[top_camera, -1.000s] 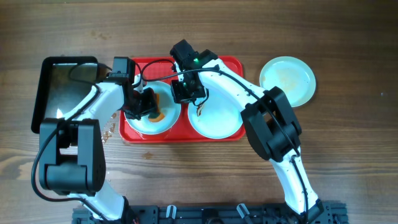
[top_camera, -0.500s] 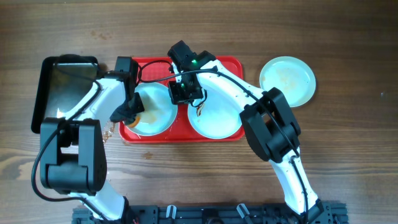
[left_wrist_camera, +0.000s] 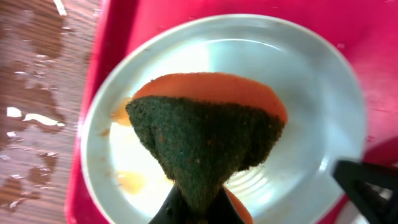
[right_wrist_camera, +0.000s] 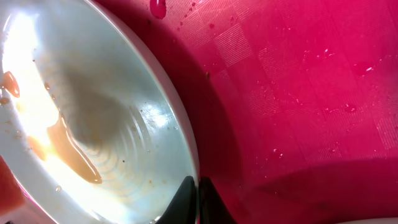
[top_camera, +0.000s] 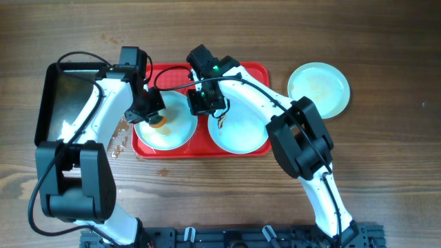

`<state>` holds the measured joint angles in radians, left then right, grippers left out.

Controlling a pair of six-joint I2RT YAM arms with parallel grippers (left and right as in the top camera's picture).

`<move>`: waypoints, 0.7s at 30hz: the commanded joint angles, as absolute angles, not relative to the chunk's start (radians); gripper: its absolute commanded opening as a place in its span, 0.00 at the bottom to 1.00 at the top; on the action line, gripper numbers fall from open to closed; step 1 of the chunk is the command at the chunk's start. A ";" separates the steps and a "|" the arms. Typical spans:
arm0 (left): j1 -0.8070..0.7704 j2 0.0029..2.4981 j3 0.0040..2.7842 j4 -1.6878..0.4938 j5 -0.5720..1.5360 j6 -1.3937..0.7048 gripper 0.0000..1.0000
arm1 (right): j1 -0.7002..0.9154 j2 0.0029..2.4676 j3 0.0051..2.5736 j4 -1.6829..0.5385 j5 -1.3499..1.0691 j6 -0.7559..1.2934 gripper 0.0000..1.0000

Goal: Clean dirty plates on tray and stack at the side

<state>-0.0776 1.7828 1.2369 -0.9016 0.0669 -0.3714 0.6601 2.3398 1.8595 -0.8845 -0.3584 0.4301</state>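
Two pale plates lie on the red tray (top_camera: pixel 256 69). The left plate (top_camera: pixel 178 132) has orange-brown smears inside (right_wrist_camera: pixel 71 152). My left gripper (top_camera: pixel 153 112) is shut on an orange sponge (left_wrist_camera: pixel 205 134) with a dark green scouring face, which hangs over the left plate (left_wrist_camera: pixel 305 93). My right gripper (right_wrist_camera: pixel 198 190) is shut on that plate's rim (right_wrist_camera: pixel 186 134), one finger inside the plate and one outside over the tray (right_wrist_camera: pixel 298 93). The right plate (top_camera: pixel 241 131) lies beside it. A third plate (top_camera: pixel 318 88) sits on the table to the right of the tray.
A black metal pan (top_camera: pixel 69 103) stands left of the tray, under my left arm. Water puddles (top_camera: pixel 118 141) wet the wooden table by the tray's left edge (left_wrist_camera: pixel 93 74).
My left gripper carried the sponge out to the plate's left rim, then back up over the plate's upper left. The right gripper has stayed on the rim.
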 commanded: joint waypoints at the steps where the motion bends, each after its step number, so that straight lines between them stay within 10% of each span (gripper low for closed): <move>1: -0.081 1.804 1.197 -0.864 0.177 -0.352 0.04 | 0.654 2.353 1.870 -0.872 -0.329 0.452 0.04; 10: -0.102 1.864 1.062 -0.679 0.241 -0.352 0.04 | 0.654 2.353 1.870 -0.864 -0.329 0.471 0.04; 21: 0.004 1.857 1.086 -0.821 -0.203 -0.413 0.04 | 0.654 2.353 1.870 -0.874 -0.329 0.471 0.04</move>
